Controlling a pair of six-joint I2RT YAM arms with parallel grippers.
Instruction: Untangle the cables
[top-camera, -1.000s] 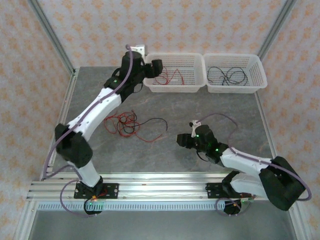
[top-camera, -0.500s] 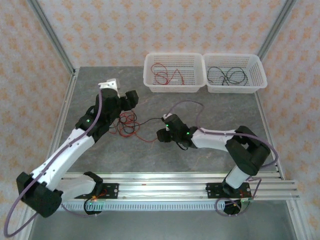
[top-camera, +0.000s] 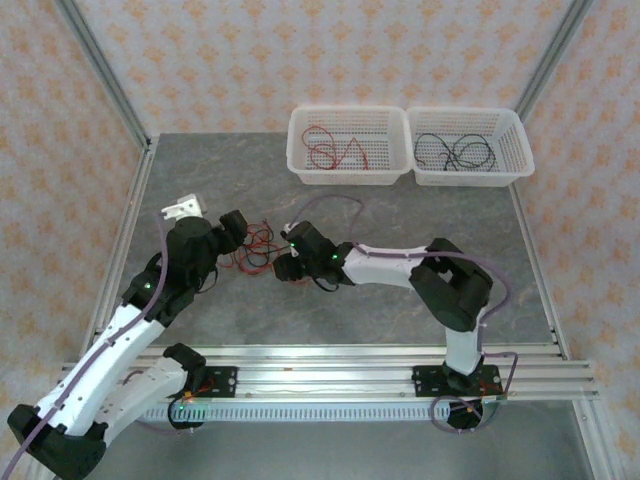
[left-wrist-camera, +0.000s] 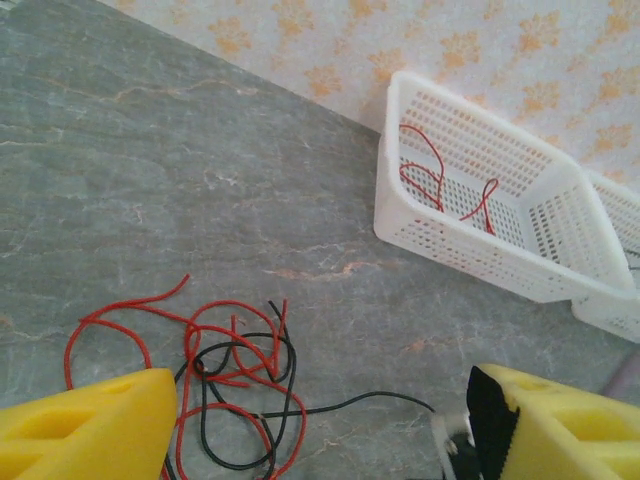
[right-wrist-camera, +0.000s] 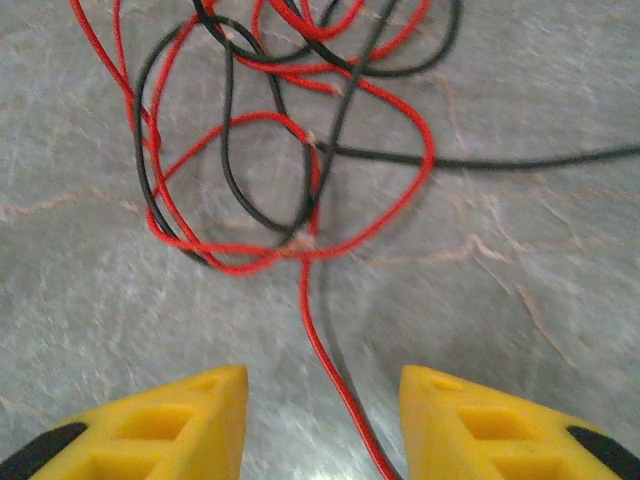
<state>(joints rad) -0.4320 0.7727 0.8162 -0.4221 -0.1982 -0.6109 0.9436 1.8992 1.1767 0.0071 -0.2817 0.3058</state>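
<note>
Hovering left gripper (top-camera: 240, 228): 9 o'clock edge of the cables (top-camera: 257, 243); fingers (left-wrist-camera: 90, 425) spread wide, grasping nothing, partly cut off at frame bottom.
cables: red-and-black tangle flat on table (top-camera: 400, 220), 9 o'clock of centre, between both grippers; edges hidden under them from above.
right gripper (top-camera: 288, 262): 3 o'clock edge of tangle; fingers (right-wrist-camera: 170, 430) parted, unclamped; red strand (right-wrist-camera: 335, 385) runs through the gap, exits frame bottom.
left basket (top-camera: 345, 180): 12 o'clock, red wires (top-camera: 335, 152) inside.
right basket (top-camera: 468, 180): 1 o'clock, black wires (top-camera: 455, 150) inside, too fine to count.
</note>
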